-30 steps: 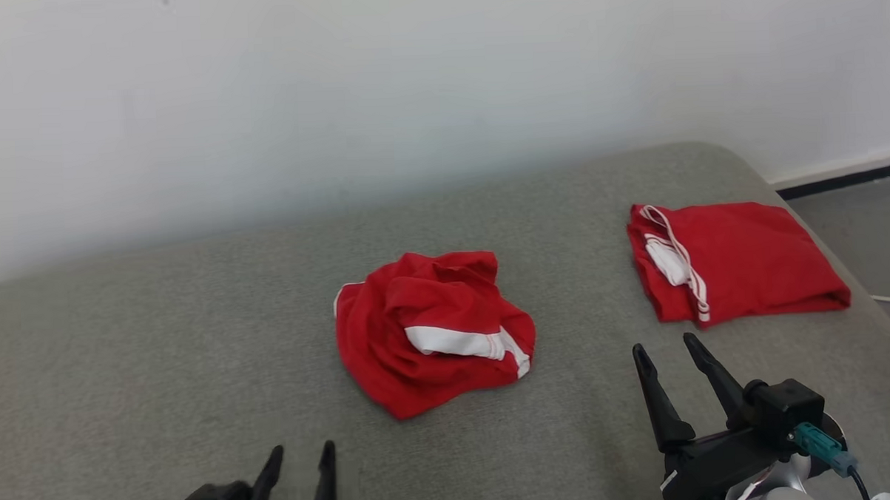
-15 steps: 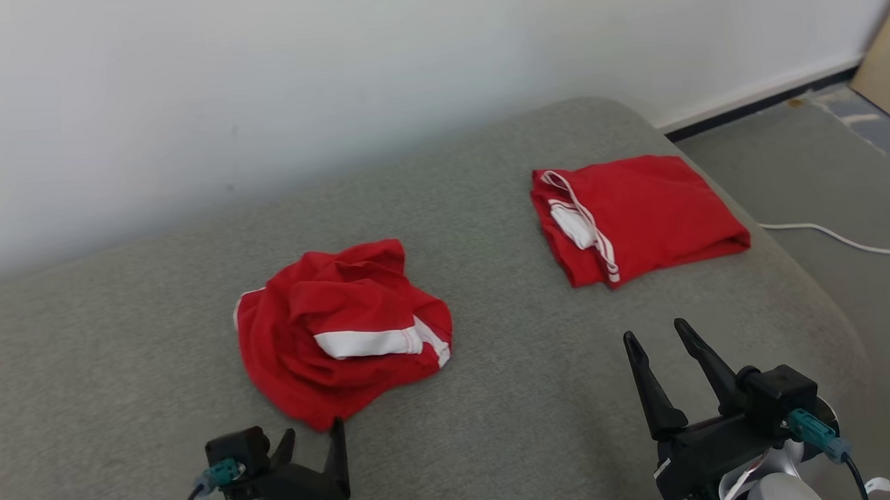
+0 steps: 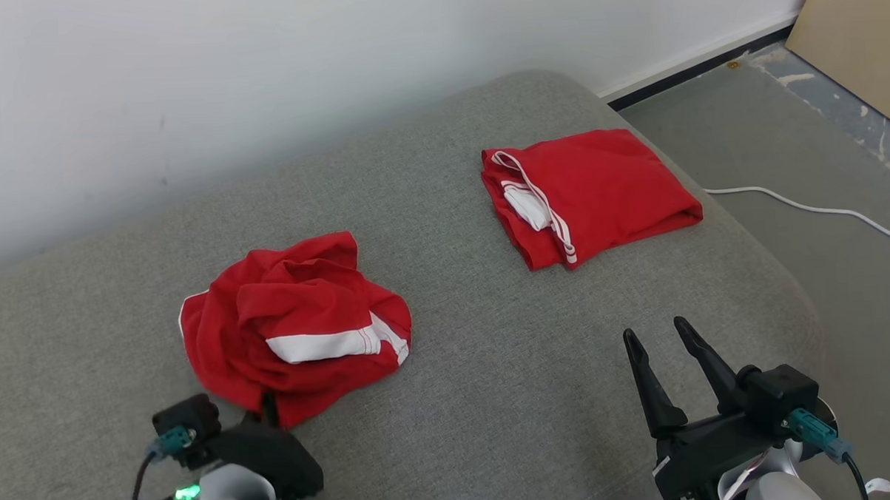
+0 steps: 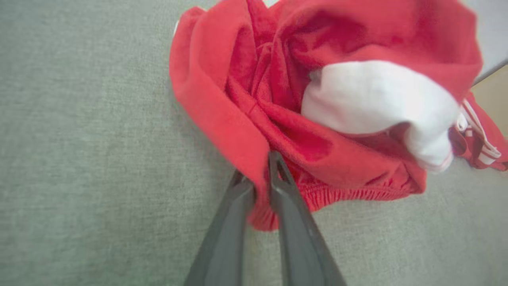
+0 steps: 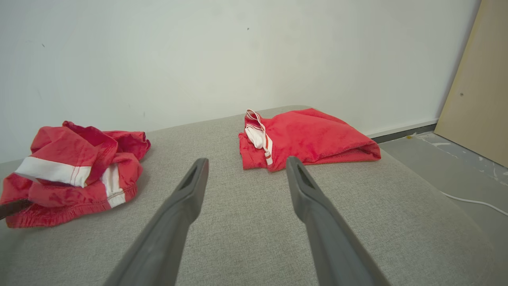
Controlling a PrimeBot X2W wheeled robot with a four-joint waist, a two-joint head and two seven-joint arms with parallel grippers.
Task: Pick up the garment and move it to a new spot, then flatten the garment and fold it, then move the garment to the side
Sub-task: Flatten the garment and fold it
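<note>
No legible text, label, brand mark, number or sign on any surface, head or wrist views.

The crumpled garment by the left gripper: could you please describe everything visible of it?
The garment is red soft knit cloth with a white band and an elastic gathered hem, bunched in a loose heap on the grey cushion. It lies apart from the folded garment. The left gripper pinches its near hem edge between closed fingers.
</note>
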